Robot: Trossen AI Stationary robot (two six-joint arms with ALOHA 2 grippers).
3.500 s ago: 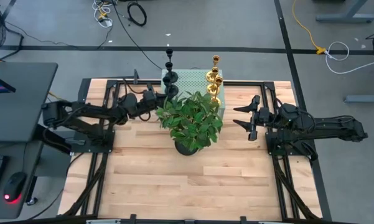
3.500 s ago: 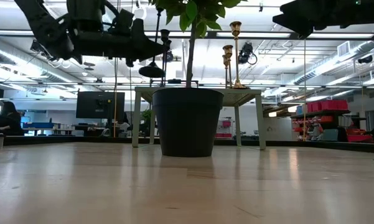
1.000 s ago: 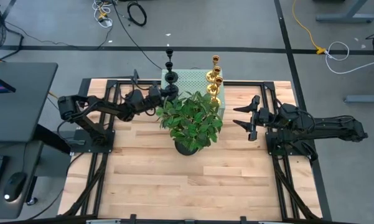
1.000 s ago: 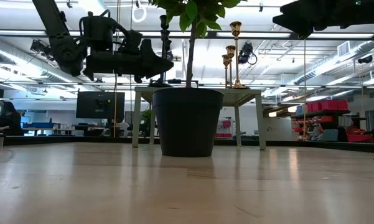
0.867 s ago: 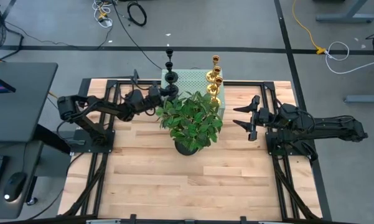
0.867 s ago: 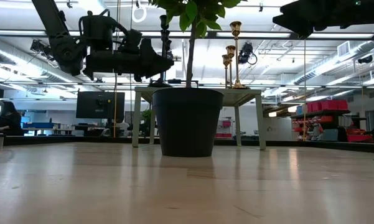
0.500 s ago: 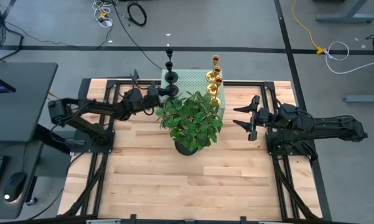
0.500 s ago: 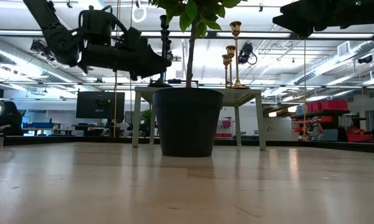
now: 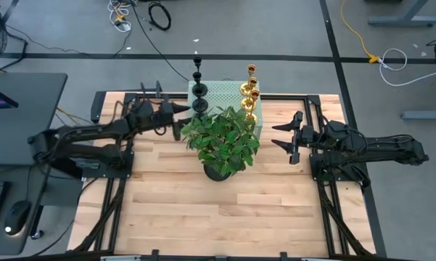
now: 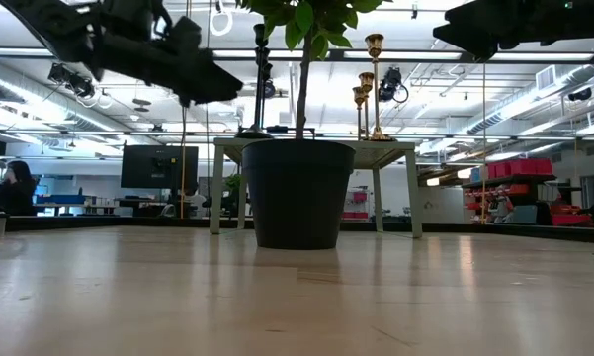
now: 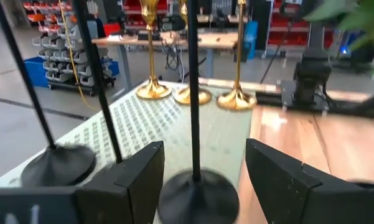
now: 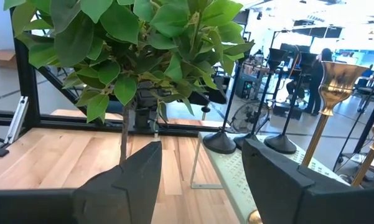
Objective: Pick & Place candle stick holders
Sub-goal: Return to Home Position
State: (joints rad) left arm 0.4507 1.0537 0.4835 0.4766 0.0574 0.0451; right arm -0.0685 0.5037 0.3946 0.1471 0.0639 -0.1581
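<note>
Your left gripper (image 9: 178,120) has backed off from the black holders (image 9: 199,88) since a second ago, and the arm behind it has slid out toward the left edge of the table (image 9: 167,203). Its jaws are partly open with nothing in them. In the left wrist view the nearest black stem shows in the gap between the fingers, a bit ahead of them and untouched.

All the holders stand upright on the box (image 9: 221,94) at the far middle of the table, long axes vertical, cups up, bases down. Three black ones line up along the box's left side and three gold holders (image 9: 250,90) along its right, each row running front to back. The black ones are matte, with thin straight stems and round flared bases. The gold ones are shiny with domed feet. The box top is pale green and peppered with small holes.

You've got the leafy plant (image 9: 221,138) in a dark round pot (image 10: 298,193) just in front of the box.

Your right gripper (image 9: 281,135) hangs over the table's right side, near the plant and pointing at it, jaws partly open and empty too.
</note>
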